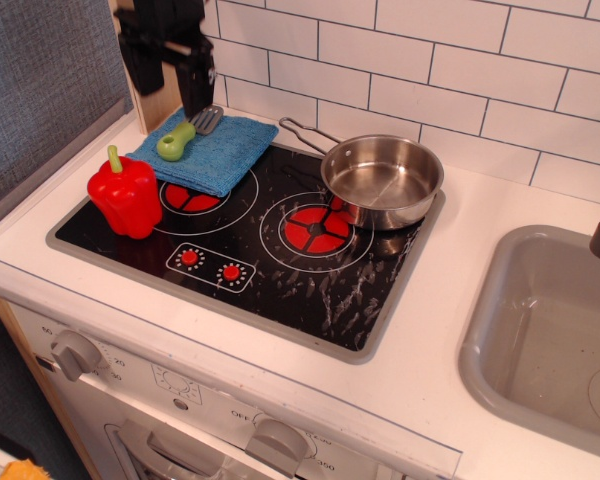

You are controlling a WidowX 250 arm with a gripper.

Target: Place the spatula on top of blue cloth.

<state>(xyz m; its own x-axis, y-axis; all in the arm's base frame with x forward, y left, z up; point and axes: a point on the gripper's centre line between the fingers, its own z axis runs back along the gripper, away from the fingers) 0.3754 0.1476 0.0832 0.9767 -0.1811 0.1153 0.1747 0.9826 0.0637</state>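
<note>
The spatula (183, 134) lies on the blue cloth (212, 155) at the back left of the hob, its lime-green handle toward the front left and its grey slotted blade toward the wall. My gripper (167, 78) hangs above the cloth's back left part, apart from the spatula. Its two black fingers (192, 92) stand spread with nothing between them.
A red toy pepper (126, 194) stands on the hob's left front. A steel frying pan (380, 179) with a wire handle sits on the right burner. The black hob (280, 260) has red burner marks. A grey sink (546, 340) is at the right. A white tiled wall is behind.
</note>
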